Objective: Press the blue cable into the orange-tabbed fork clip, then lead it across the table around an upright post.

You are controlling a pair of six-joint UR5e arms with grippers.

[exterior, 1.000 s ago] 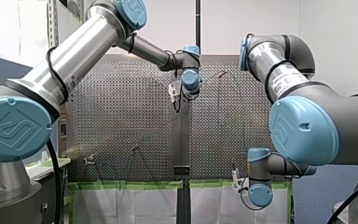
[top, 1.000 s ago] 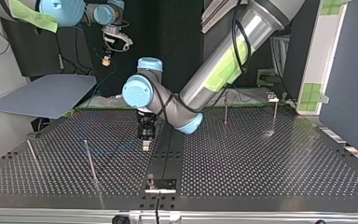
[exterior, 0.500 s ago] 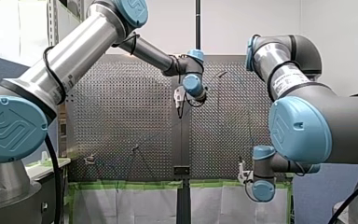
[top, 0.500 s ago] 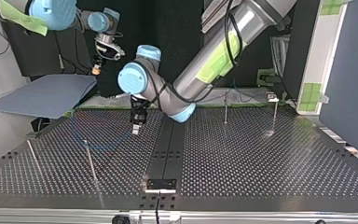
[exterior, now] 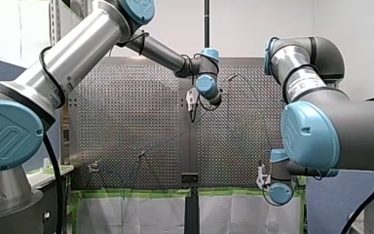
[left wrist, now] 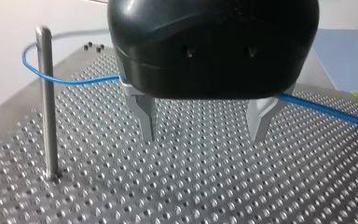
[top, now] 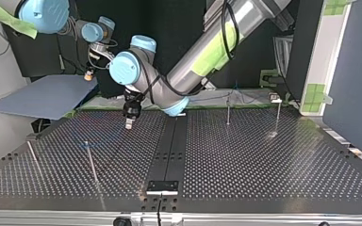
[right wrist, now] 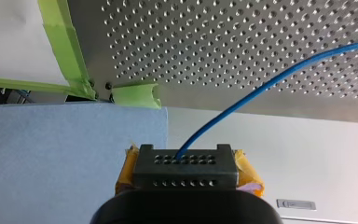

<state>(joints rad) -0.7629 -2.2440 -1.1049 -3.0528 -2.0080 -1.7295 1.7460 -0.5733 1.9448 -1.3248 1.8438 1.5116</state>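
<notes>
Beyond table (right wrist: pixel 214 46), right tool (right wrist: pixel 184 161) clamps blue cable (right wrist: pixel 261 87).

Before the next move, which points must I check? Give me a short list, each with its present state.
1. Right tool grips cable: ok, it comes out between the yellow pads.
2. Left tool open: ok, nothing between its fingers.
3. Cable bends round post: ok, in the left wrist view.
4. Left tool apart from post: ok.
5. Cable seated in clip: cannot tell, too small.
</notes>
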